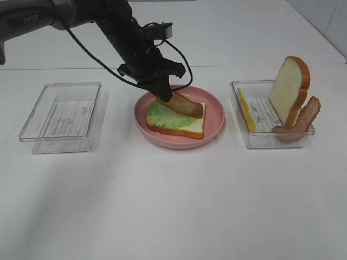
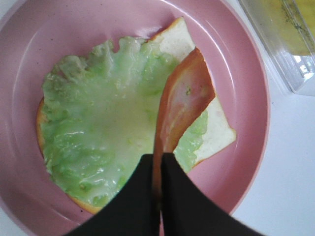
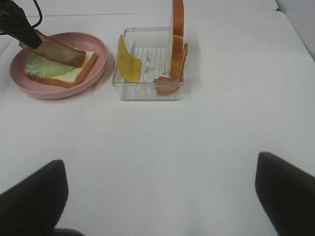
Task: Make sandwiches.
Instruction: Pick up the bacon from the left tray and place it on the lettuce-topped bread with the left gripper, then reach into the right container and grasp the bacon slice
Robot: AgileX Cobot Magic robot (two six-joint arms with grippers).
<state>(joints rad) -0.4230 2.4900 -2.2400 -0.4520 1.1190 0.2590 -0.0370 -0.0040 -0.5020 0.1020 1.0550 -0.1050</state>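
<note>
At frame centre, on the pink plate (image 1: 214, 103), the bottom bread slice (image 1: 192, 129) and lettuce (image 1: 165, 116) are laid. My left gripper (image 1: 165, 99), jaws pinched shut on one end of a bacon strip (image 1: 187, 104), holds it tilted, lower end over the slice's right edge. Cheese (image 1: 245, 110), second bacon (image 1: 303, 119) and top slice (image 1: 290, 86) wait in the right-hand tray (image 1: 265, 142). My right gripper (image 3: 158, 162) gapes wide, holding nothing.

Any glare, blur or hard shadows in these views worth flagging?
Exterior high: sharp, even light, a faint shadow by the left tray. Left wrist: glare washes out the lettuce; the left gripper pinching the bacon is dark and soft. Right wrist: table sharp, the open right gripper is two blurred black shapes.
</note>
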